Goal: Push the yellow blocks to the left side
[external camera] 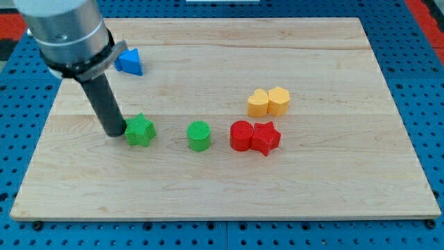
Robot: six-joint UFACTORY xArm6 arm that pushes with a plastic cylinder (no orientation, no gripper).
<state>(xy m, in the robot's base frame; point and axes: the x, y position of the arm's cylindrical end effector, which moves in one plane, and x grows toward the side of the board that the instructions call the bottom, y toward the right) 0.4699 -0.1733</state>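
On pale wooden counter, our tip touches ribbed green star block from view's left; yellow heart block and yellow hexagonal block touch, view's right. No jaws fitted; we see plain rod.

Arm cut off by view's top edge, and it hides the blue block's left part near the board's top-left corner. Board's bottom corners fully in view.
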